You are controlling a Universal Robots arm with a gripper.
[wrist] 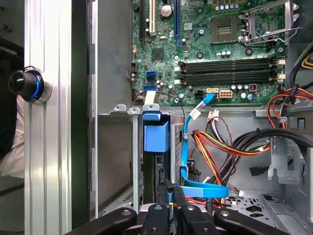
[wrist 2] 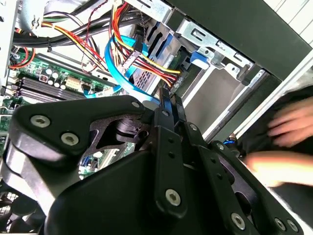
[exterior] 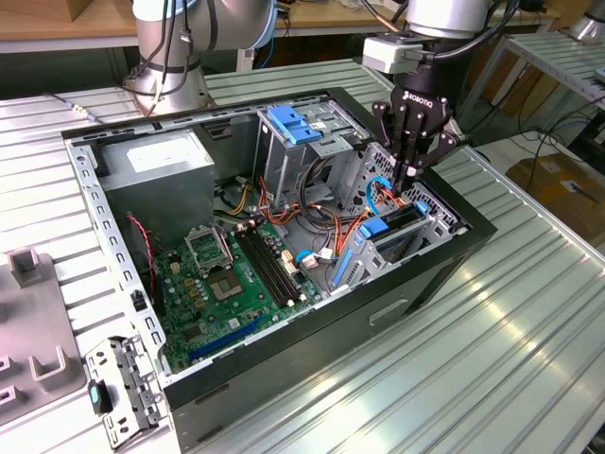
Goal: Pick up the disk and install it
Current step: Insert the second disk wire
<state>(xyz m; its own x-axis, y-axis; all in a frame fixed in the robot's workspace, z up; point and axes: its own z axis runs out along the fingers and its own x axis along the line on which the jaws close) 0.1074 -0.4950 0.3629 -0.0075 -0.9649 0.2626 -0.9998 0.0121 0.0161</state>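
The disk (exterior: 375, 230) stands on edge in the low drive cage (exterior: 442, 216) at the exterior view's right end of the open computer case, its bright blue carrier end facing the motherboard. In the first wrist view the disk (wrist: 156, 136) runs from that blue end back toward my fingers. My gripper (exterior: 408, 180) points straight down over the disk's far end, fingers nearly shut, most likely on something thin between them. The gripper (wrist: 169, 188) sits beside a blue data cable (wrist: 185, 147); in the second wrist view the gripper (wrist 2: 168, 95) touches the same cable bundle.
A tall metal cage with a blue latch (exterior: 293, 123) stands behind the drive cage. Loose red, yellow and orange wires (exterior: 326, 222) lie between the cages and the motherboard (exterior: 236, 274). A person's hand (wrist 2: 288, 122) moves outside the case wall. A metal bracket (exterior: 118, 388) lies on the table.
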